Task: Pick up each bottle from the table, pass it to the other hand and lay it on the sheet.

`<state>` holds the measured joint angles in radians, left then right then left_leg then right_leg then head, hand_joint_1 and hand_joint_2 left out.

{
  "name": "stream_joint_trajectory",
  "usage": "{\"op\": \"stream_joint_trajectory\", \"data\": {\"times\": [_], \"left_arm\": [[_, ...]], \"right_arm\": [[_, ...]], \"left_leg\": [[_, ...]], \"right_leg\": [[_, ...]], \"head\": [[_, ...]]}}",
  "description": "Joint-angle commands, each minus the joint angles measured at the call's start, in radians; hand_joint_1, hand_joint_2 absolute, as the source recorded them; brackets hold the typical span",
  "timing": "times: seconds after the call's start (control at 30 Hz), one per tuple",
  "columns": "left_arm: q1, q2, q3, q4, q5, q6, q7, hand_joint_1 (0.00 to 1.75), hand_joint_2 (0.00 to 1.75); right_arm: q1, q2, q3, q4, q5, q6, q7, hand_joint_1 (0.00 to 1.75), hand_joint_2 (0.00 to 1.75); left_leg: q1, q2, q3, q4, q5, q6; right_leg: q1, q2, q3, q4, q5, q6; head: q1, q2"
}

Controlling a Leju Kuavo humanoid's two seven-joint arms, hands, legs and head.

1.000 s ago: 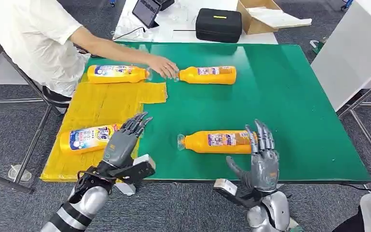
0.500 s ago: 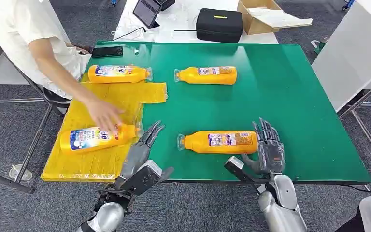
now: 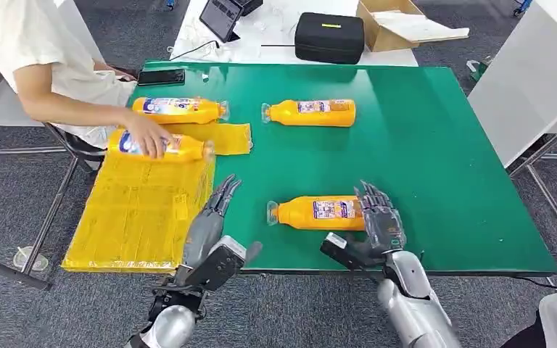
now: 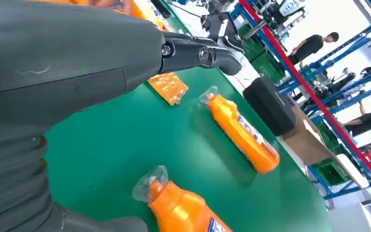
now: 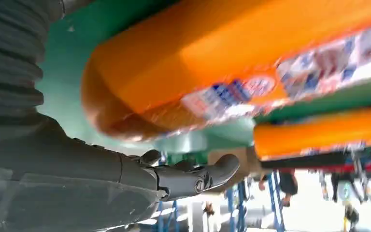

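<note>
Two silver arms come up from six o'clock: the right hand point(image 3: 379, 217) has its open fingers over the flat end of the near bottle point(image 3: 318, 213) on the green table point(image 3: 435, 145), but I cannot tell if it really grips it, and the left hand point(image 3: 210, 221) is open with long straight fingers pointing to one o'clock, just beside the yellow sheet point(image 3: 141, 210). At ten o'clock a person's hand point(image 3: 147, 135) holds a bottle with a blue label point(image 3: 163, 145) over the sheet's far end, with another bottle point(image 3: 179, 109) just behind it. One more bottle point(image 3: 310, 112) lies on the table at twelve o'clock, and a cardboard box point(image 3: 399, 22) at one o'clock has white paper in it.
</note>
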<state>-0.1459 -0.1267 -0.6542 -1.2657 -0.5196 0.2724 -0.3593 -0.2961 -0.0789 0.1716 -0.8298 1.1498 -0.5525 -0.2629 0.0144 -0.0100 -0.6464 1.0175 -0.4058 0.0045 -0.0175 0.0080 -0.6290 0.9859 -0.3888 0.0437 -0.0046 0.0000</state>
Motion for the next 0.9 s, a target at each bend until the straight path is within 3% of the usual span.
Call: {"op": "stream_joint_trajectory", "data": {"times": [0.03, 0.3, 0.47, 0.5, 0.53, 0.6, 0.87, 0.9], "left_arm": [[-0.040, 0.002, -0.031, 0.067, 0.019, -0.017, -0.001, 0.00, 1.75], [-0.031, -0.009, -0.028, 0.073, 0.016, -0.005, 0.009, 0.00, 1.75], [-0.034, -0.018, -0.025, 0.081, 0.012, -0.002, 0.013, 0.00, 1.75], [-0.037, -0.020, -0.022, 0.084, 0.011, 0.000, 0.015, 0.00, 1.75], [-0.039, -0.021, -0.020, 0.088, 0.010, 0.001, 0.015, 0.00, 1.75], [-0.045, -0.026, -0.017, 0.099, 0.011, 0.006, 0.012, 0.00, 1.75], [-0.053, -0.026, -0.021, 0.120, 0.028, 0.018, -0.018, 0.00, 1.75], [-0.054, -0.024, -0.024, 0.121, 0.034, 0.021, -0.025, 0.00, 1.75]], "right_arm": [[-0.131, -0.030, 0.127, 0.169, 0.006, 0.142, 0.078, 0.00, 1.75], [-0.178, -0.035, 0.174, 0.199, 0.053, 0.288, 0.257, 0.00, 1.75], [-0.214, -0.037, 0.197, 0.243, 0.056, 0.410, 0.308, 0.00, 1.75], [-0.222, -0.041, 0.207, 0.254, 0.054, 0.443, 0.316, 0.37, 1.75], [-0.227, -0.043, 0.212, 0.263, 0.050, 0.472, 0.323, 1.36, 1.75], [-0.236, -0.054, 0.229, 0.278, 0.051, 0.511, 0.321, 1.75, 1.75], [-0.184, -0.096, 0.220, 0.263, -0.059, 0.566, 0.222, 1.75, 1.75], [-0.172, -0.099, 0.202, 0.254, -0.112, 0.588, 0.171, 1.75, 1.75]], "left_leg": [[0.000, 0.002, 0.003, -0.001, -0.001, 0.000], [0.001, 0.002, 0.006, -0.001, -0.001, 0.000], [0.000, 0.001, 0.006, -0.001, 0.000, 0.001], [0.001, 0.001, 0.008, -0.001, 0.000, 0.001], [0.000, 0.001, 0.008, -0.001, 0.001, 0.001], [0.001, 0.000, 0.011, -0.001, 0.001, 0.002], [0.001, -0.003, 0.013, -0.001, 0.002, 0.003], [0.001, -0.004, 0.014, -0.002, 0.003, 0.003]], "right_leg": [[0.001, 0.001, 0.003, -0.001, 0.000, -0.002], [0.001, -0.001, 0.005, -0.001, 0.000, -0.001], [0.001, 0.000, 0.005, -0.001, 0.001, 0.000], [0.001, -0.001, 0.007, -0.002, 0.001, -0.001], [0.001, -0.001, 0.006, -0.001, 0.001, -0.001], [0.002, -0.003, 0.010, -0.003, 0.001, -0.002], [0.001, -0.004, 0.013, -0.003, 0.001, 0.000], [0.002, -0.006, 0.014, -0.004, 0.001, 0.000]], "head": [[0.000, 0.000], [0.000, 0.000], [0.000, 0.000], [0.000, 0.000], [0.000, 0.000], [0.000, 0.000], [0.000, 0.000], [0.000, 0.000]]}}
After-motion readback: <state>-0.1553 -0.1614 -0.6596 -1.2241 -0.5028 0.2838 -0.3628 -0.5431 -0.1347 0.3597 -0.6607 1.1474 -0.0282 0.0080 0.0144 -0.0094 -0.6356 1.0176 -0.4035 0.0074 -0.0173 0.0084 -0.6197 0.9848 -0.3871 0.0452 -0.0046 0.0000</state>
